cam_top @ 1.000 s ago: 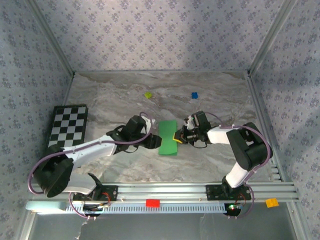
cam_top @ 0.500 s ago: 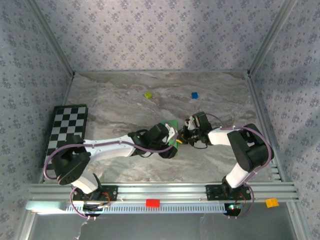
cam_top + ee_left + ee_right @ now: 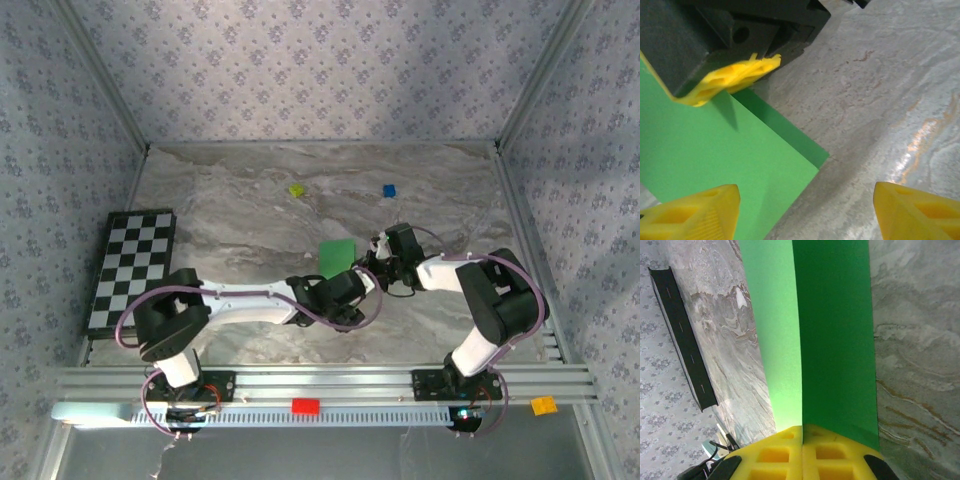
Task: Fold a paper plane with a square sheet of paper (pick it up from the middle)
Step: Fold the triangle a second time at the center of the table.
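The square sheet of paper (image 3: 337, 257) is bright green and folded into a doubled strip (image 3: 835, 340) on the marble table (image 3: 230, 210). Its near part is hidden under my left wrist. My right gripper (image 3: 373, 268) is shut on the strip's right edge, and its yellow pads (image 3: 802, 440) pinch both layers at the fold. My left gripper (image 3: 358, 286) reaches across in front of the paper and is open. Its yellow fingertips (image 3: 690, 215) stand wide apart over a corner of the paper (image 3: 715, 150) and bare table. The right gripper's yellow finger (image 3: 730, 77) rests on the sheet just beyond.
A black-and-white checkerboard (image 3: 135, 265) lies at the left edge. A small yellow-green block (image 3: 296, 189) and a blue block (image 3: 389, 190) sit near the back. A red block (image 3: 305, 406) and an orange one (image 3: 543, 405) sit on the front rail. Patterned walls close in three sides.
My left arm has swung right, from the paper's left side across its near end, and its jaws have widened. The right gripper has kept its hold in place.
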Controlling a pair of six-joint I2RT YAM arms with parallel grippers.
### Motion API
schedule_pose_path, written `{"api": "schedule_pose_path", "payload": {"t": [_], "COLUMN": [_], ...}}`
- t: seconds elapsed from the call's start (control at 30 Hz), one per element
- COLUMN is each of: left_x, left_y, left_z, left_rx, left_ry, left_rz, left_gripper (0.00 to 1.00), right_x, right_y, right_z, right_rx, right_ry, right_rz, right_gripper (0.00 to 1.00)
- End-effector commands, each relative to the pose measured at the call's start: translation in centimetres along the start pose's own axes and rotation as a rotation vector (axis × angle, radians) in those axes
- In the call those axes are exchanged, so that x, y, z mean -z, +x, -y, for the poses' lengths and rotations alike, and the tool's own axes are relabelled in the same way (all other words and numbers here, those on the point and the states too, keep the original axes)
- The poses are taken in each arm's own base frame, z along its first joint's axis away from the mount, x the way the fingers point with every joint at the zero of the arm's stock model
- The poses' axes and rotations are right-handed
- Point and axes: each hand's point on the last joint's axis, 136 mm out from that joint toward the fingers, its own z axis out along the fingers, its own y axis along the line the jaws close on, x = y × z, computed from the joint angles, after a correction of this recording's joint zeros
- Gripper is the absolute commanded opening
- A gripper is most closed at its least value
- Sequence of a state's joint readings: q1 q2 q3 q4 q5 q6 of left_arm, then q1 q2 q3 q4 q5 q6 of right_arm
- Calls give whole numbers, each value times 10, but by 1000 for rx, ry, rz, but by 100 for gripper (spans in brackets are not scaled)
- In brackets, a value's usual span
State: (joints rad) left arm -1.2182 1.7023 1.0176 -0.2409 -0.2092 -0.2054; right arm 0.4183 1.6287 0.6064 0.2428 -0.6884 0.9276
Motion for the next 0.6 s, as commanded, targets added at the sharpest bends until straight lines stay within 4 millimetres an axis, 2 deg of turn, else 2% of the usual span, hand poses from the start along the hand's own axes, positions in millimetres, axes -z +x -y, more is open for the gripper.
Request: {"api": "schedule_pose_path", "payload": {"t": [0.0,0.17,0.3,0.57], "left_x": [-1,-3,-5,-5], "left_y": [-5,-10,-10,-7], "left_z": [-11,-12,-11,-10], "left_rx": [-41,-60,-72,-71], "left_ry": [-87,-103,-100,-91], "left_rz": [3,5,-2,-6], "left_gripper": [71,69,64,43], "right_x": [2,2,2,3], "right_y": [-1,-1,0,0], "right_z": [-4,-5,-4,-3], "right_rx": [-6,-3,-4,-7], "right_ry": [0,-1,0,5], "right_rz": [6,5,2,2], "right_gripper": [7,7,7,7]}}
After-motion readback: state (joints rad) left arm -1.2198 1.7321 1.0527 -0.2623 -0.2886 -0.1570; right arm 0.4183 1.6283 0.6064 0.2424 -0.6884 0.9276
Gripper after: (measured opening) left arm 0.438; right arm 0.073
